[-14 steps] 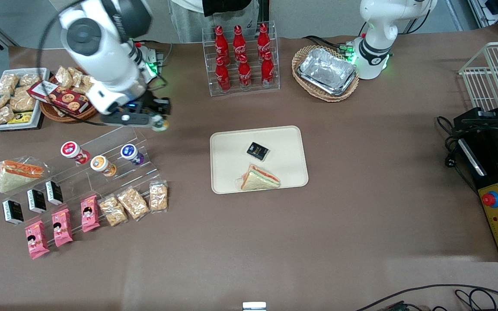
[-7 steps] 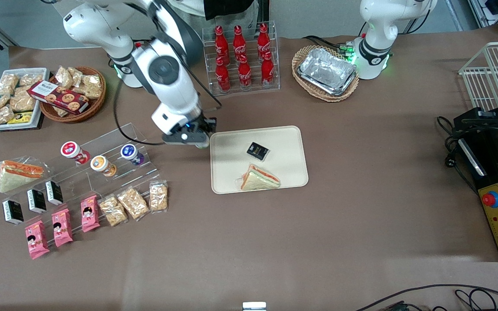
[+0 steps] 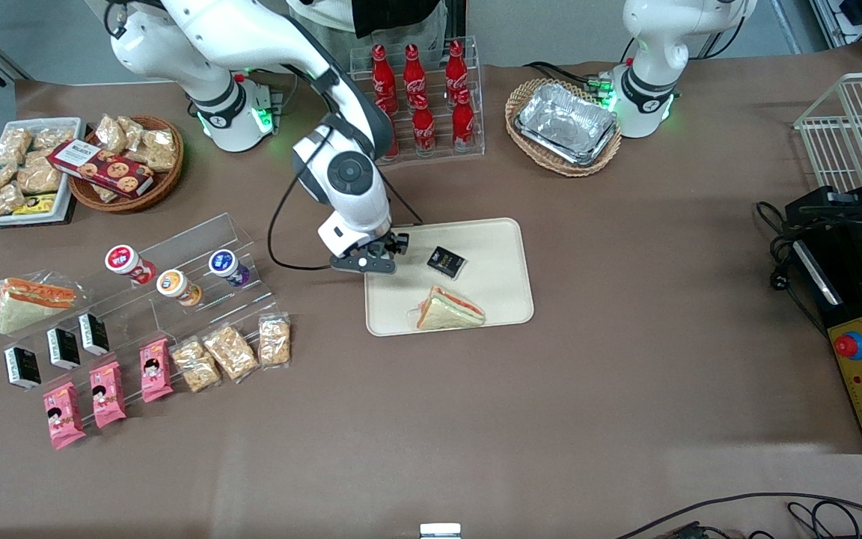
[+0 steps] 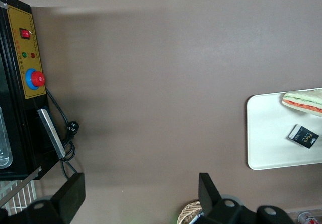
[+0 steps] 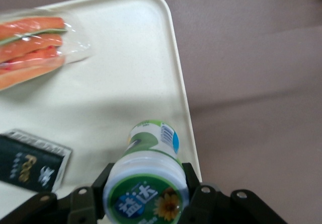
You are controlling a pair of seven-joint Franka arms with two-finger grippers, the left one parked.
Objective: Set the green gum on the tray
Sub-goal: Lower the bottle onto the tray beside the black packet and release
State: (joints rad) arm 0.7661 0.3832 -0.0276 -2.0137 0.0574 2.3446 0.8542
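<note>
The green gum (image 5: pixel 149 148), a small canister with a green-rimmed white lid, is held upright between the fingers of my gripper (image 5: pixel 146 183), which is shut on it. It hangs just above the cream tray (image 5: pixel 126 73), close to the tray's rim. In the front view the gripper (image 3: pixel 372 261) sits over the tray (image 3: pixel 491 247) at the edge nearest the working arm's end, and the wrist hides the gum there. A wrapped sandwich (image 3: pixel 450 308) and a small black packet (image 3: pixel 446 261) lie on the tray.
An acrylic stand holds a red-lidded canister (image 3: pixel 124 260), an orange one (image 3: pixel 173 284) and a purple-lidded one (image 3: pixel 224 263) toward the working arm's end. A rack of cola bottles (image 3: pixel 417 97) and a wicker basket of foil trays (image 3: pixel 564 126) stand farther from the camera.
The arm has swung from above the acrylic stand toward the tray with the gum in its gripper, and now stands over the tray's edge, lower than before.
</note>
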